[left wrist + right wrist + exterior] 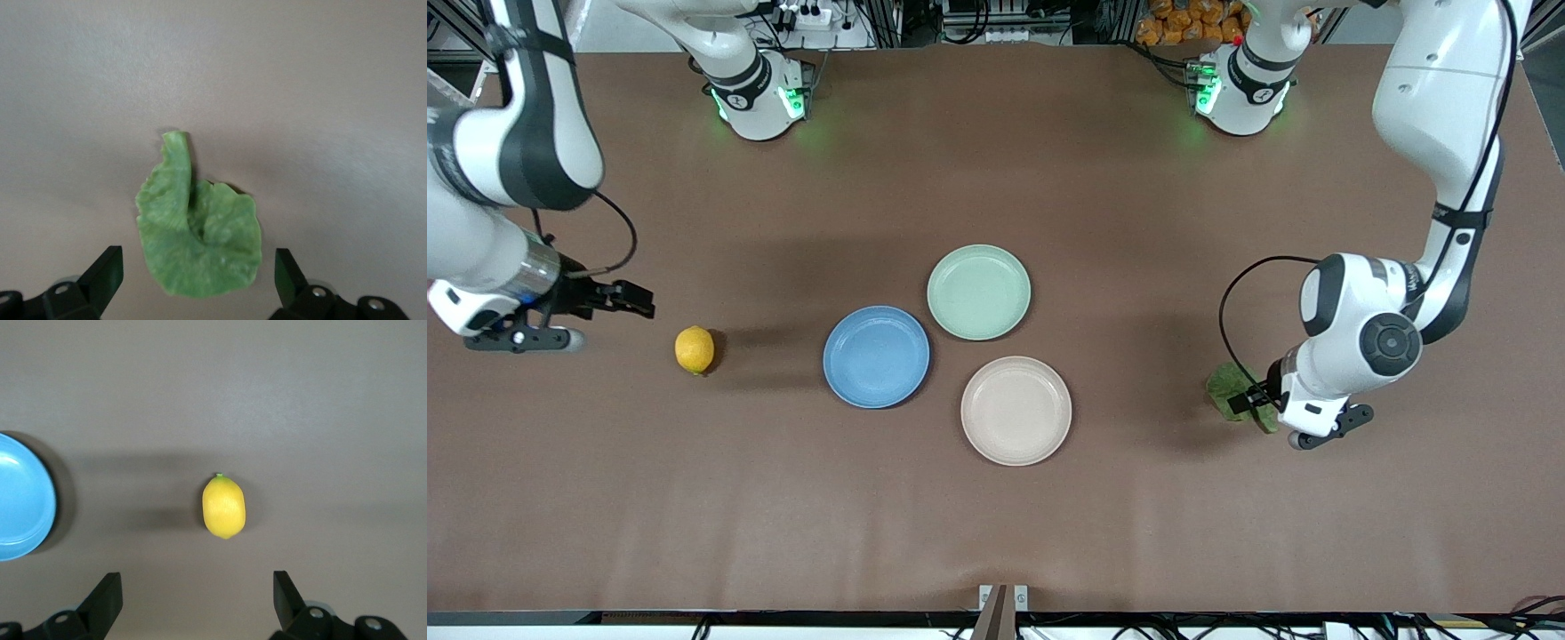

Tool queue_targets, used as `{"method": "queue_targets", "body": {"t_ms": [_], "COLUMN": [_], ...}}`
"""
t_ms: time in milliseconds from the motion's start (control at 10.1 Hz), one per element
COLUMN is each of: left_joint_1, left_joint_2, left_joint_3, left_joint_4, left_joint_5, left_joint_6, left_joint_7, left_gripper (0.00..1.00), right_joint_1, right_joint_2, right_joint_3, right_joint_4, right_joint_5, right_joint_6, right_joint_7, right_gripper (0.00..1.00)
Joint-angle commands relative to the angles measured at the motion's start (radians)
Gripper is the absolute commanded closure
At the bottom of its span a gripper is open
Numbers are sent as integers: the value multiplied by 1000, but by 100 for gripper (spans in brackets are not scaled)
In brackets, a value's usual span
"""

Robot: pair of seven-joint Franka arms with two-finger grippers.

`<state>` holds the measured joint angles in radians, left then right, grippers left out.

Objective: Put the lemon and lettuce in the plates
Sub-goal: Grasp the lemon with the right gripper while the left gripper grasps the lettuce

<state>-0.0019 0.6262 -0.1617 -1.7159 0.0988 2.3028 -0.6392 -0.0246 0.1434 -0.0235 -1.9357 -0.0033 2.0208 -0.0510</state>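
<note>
Hovering spread-fingered, left gripper [197,283] over crinkled green lettuce leaf [198,237], right gripper [197,603] beside small yellow lemon [224,507]; round blue plate [876,356] and round beige plate [1016,410] both unfilled, nothing placed yet.

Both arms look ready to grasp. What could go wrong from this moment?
1. The lettuce lies flat and thin on the table; the left gripper, jaws open over it, may close on only an edge, or miss it.
2. The lemon is rounded and lies free, so the right gripper, also open, might push it into rolling.
3. The blue plate, beige plate and green plate sit close together, so a drop could land on the green one.
</note>
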Motion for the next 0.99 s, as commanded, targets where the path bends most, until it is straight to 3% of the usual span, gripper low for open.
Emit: {"method": "queue_targets", "body": {"t_ms": [0,298,496,794,894], "left_joint_1": [0,-15,-16,-17,-15], "left_joint_2": [53,76,93,108,107], "left_joint_3": [1,19,17,17,16], "left_joint_4": [15,15,16,18,18], "left_joint_5": [33,41,110,111,104], "left_joint_6": [58,66,69,93,121], "left_joint_7": [-69,-115,-175,-185,-192], "left_gripper": [0,0,0,0,22], "right_joint_1": [-6,-3,-2,-2,-2], "right_joint_2": [45,110,136,204,229], "right_joint_3": [5,5,5,-16,-29], "right_joint_4": [-48,-141,-195,-201,-201], "right_joint_5": [0,0,0,-1,-1], "right_joint_6": [82,264,363,441,475], "right_joint_7": [-4,-6,-6,-33,-58], "right_gripper": [0,0,0,0,0]}}
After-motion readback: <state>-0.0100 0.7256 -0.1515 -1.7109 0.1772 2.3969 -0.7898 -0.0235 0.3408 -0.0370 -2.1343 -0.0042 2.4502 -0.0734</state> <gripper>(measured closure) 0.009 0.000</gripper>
